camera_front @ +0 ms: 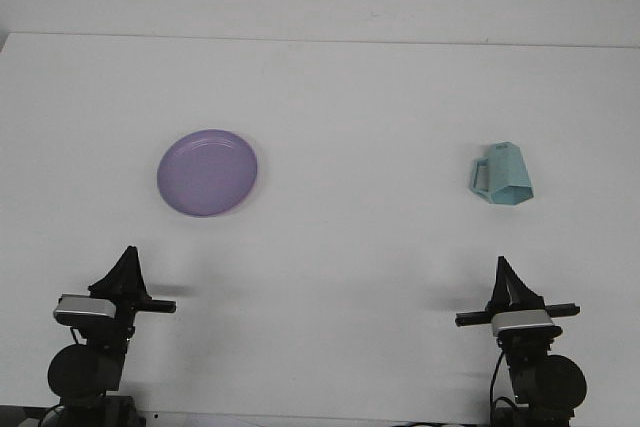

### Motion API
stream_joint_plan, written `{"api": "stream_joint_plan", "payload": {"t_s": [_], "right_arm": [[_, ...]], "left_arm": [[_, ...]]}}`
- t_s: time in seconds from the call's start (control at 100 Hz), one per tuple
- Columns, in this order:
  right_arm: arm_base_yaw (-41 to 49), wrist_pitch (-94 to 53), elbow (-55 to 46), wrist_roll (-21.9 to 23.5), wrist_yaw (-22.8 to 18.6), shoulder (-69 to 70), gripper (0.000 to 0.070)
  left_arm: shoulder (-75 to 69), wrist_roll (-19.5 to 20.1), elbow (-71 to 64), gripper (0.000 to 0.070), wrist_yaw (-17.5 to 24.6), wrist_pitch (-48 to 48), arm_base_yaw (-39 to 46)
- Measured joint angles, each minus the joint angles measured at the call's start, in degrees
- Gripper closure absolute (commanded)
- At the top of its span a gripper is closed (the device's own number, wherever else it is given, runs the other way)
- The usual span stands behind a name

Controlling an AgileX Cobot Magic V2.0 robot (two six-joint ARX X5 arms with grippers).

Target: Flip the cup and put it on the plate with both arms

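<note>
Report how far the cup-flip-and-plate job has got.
Nothing looks done yet. The light blue cup lies on its side on the right of the table, handle toward the left, far from the purple plate, which holds nothing. Neither the left gripper nor the right gripper holds anything; both sit at the near edge. Grasping, flipping and placing all remain.

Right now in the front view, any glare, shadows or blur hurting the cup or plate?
Front view: even, bright light, no glare; the table is near washed-out white; soft faint shadows beside both arms; plate and cup reasonably sharp, good contrast.
</note>
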Motion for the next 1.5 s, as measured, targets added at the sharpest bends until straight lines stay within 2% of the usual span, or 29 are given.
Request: {"api": "stream_joint_plan", "payload": {"t_s": [0.95,1.09,1.21,1.29,1.38,1.5], "right_arm": [[0.0,0.59,0.0,0.57,-0.07,0.0,0.07],[0.0,0.59,0.0,2.93,-0.07,0.0,0.07],[-0.02,2.73,0.0,8.5,0.46,0.02,0.07],[0.0,2.69,0.92,11.72,3.08,0.02,0.07],[-0.04,2.01,4.22,14.12,4.48,1.18,0.07],[-0.04,0.83,12.33,14.95,6.1,5.84,0.07]], "left_arm": [[0.0,-0.2,0.0,0.0687,0.0,0.02,0.0],[0.0,-0.24,0.0,0.0688,0.0,0.02,0.0],[0.0,-0.35,0.0,0.0688,0.0,0.0,0.0],[0.0,-0.37,0.0,0.0688,0.0,-0.02,0.0],[0.02,-0.37,0.0,0.0688,0.0,-0.02,0.0],[0.0,-0.37,0.0,0.0688,0.0,-0.26,0.0]]}}
